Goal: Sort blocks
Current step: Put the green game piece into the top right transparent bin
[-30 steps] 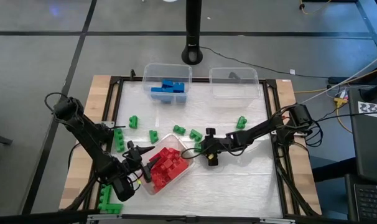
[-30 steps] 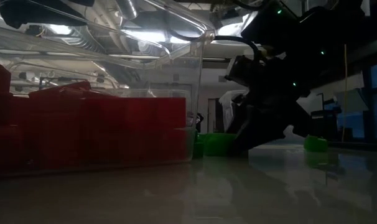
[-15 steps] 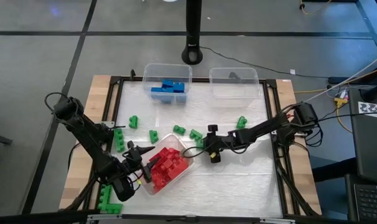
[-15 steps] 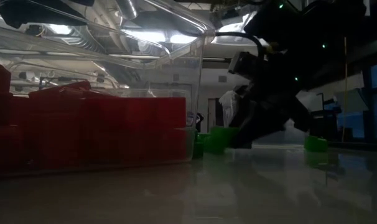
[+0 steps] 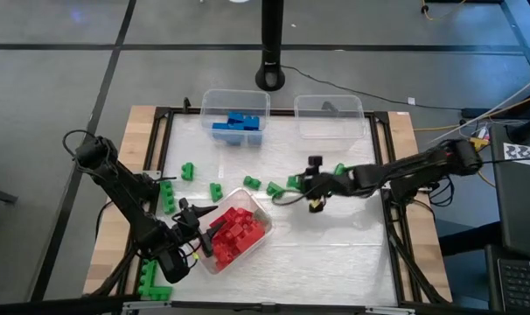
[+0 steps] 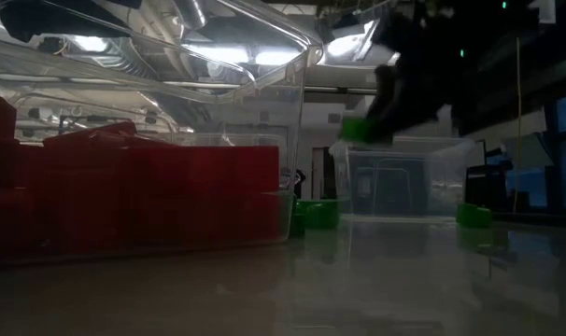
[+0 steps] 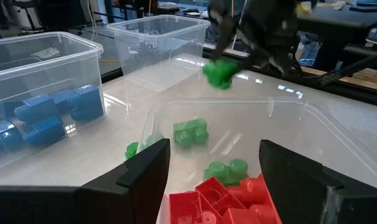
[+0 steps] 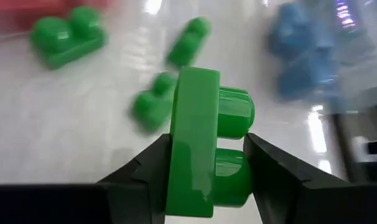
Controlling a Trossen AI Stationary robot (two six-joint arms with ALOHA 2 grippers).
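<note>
Red blocks (image 5: 237, 229) fill a clear bin (image 5: 258, 234) at the table's near left. My left gripper (image 5: 208, 226) stands open at that bin's left end, its fingers (image 7: 142, 177) either side of the red blocks (image 7: 229, 202). My right gripper (image 5: 300, 184) hangs above the table's middle, shut on a green block (image 5: 293, 182). The low view shows that block (image 6: 358, 128) well above the tabletop. Loose green blocks (image 5: 216, 190) lie flat on the table around the red bin. Blue blocks (image 5: 239, 122) sit in a far bin (image 5: 208, 105). My left gripper is over the red bin's end, but I cannot tell whether its fingers touch the bin or the blocks. My right gripper pinches the green block between its two fingers, one on the flat underside (image 8: 179, 155), the other against the studded top (image 8: 235, 158). It slants down from the table's right. The block is lifted clear.
An empty clear bin (image 5: 329, 115) stands at the far right beside the blue one. More green blocks lie at the left (image 5: 167, 194), near the right arm (image 5: 339, 171) and at the near left corner (image 5: 151, 280). A black post (image 5: 270, 74) rises behind the table.
My right gripper has risen and drawn toward the table's right and far edges, carrying one green block up off the tabletop. The block now hangs clear, where it stood on the table beside the red bin. The other blocks and bins have stayed put.
</note>
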